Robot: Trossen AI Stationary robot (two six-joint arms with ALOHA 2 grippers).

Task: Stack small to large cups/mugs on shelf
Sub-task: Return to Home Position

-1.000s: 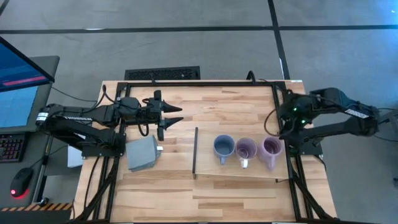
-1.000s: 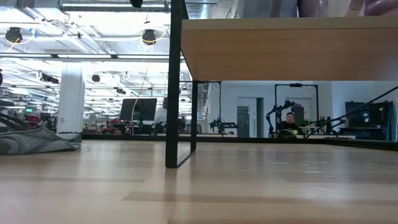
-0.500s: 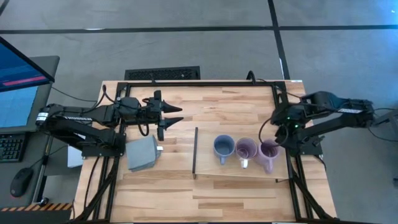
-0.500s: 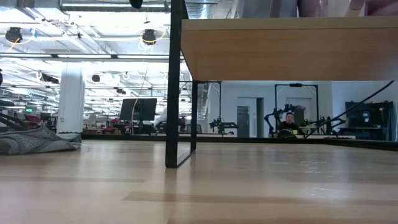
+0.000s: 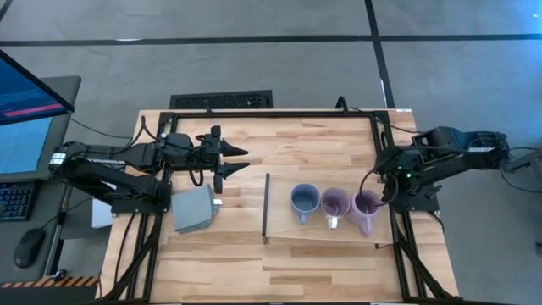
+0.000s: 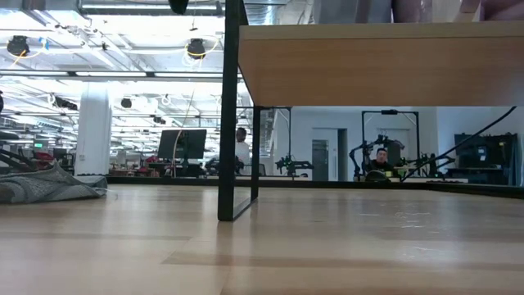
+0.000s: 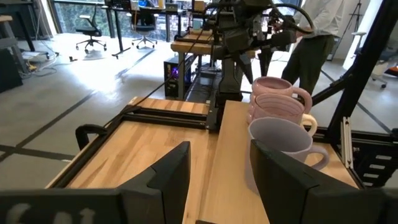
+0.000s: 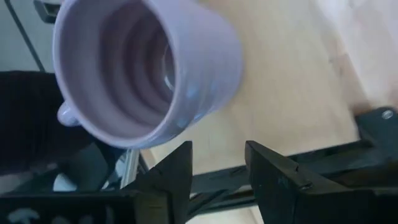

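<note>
From where I'm standing the worry is the right gripper [image 8: 217,163]: its fingers are spread with nothing between them, and they are hanging just beside the right-hand lavender mug [image 5: 367,207], which is sitting near the right edge of the shelf [image 5: 339,233]. If that arm is swinging away low or sideways, I reckon a finger is liable to clip the rim or the handle, knocking the mug into the middle lavender mug [image 5: 335,203] or tipping it toward the metal table frame [image 5: 396,246] at the right of the high view. All three mugs are standing in a row at the centre right of that view, close together, with the blue-grey mug [image 5: 305,201] nearest the black strip [image 5: 265,206], so one nudge could be running down the whole line. The left gripper [image 5: 244,158] is waiting at the centre left, fingers apart and empty, well clear of the shelf. A folded grey cloth [image 5: 195,209] is lying just below it on the slatted tabletop [image 5: 305,140], in nobody's way. Across the room, a person [image 7: 317,25] is standing behind the right arm.
</note>
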